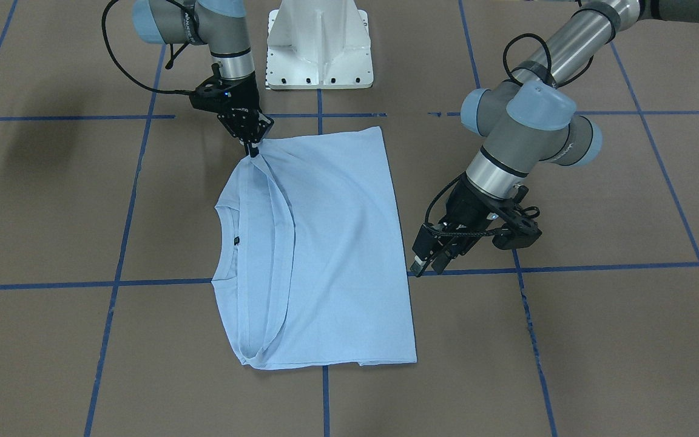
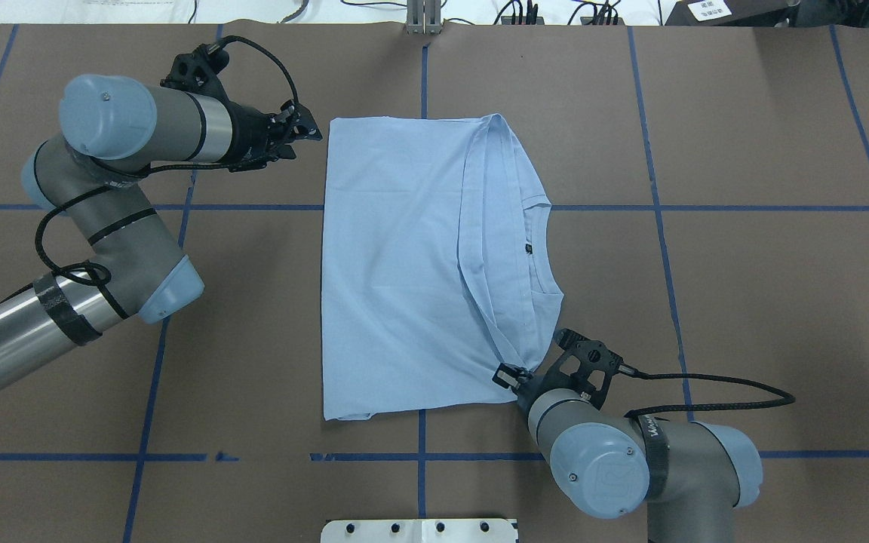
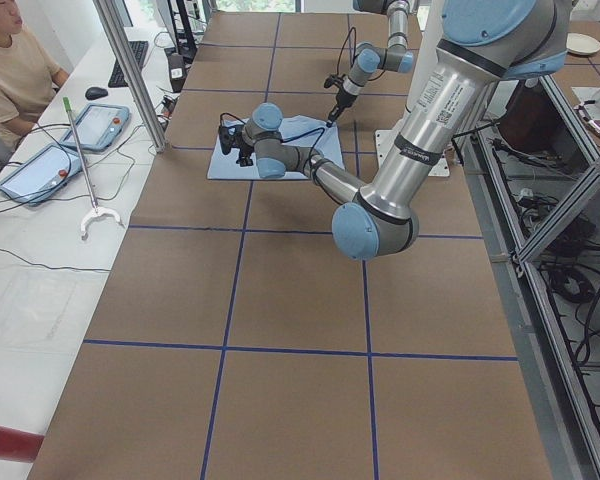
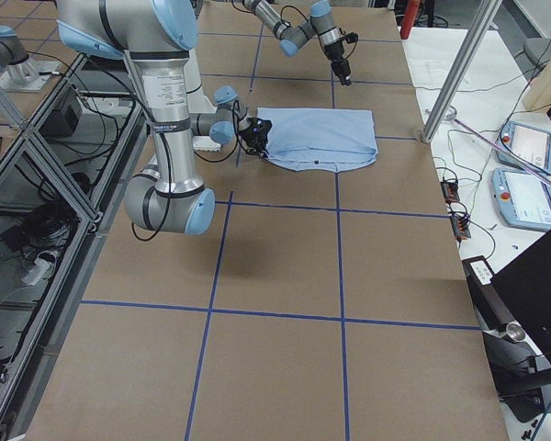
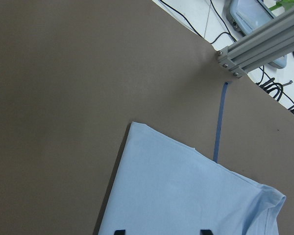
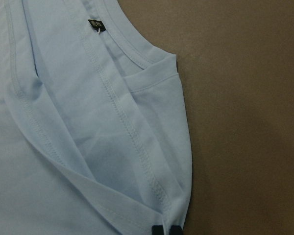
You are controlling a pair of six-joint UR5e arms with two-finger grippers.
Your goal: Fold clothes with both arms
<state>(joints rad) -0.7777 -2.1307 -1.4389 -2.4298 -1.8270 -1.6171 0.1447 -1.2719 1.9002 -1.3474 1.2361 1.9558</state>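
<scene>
T-shirt [image 2: 404, 264] is laid folded flat on bench [image 2: 744, 264], collar twd robot's right. Its near collar-side corner is between R arm [image 2: 608, 460] jaws, which are still closing on it. L arm [image 2: 133, 136] jaws are held apart w/ nothing gripped, just beside far opposite corner.

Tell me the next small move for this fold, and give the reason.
Probably finish closing the right end effector to grip the corner. The T-shirt lies doubled over flat, its hem up near the collar. Only the right one is at a corner, still closing on the cloth there, while the left end effector is open and off the cloth.
</scene>
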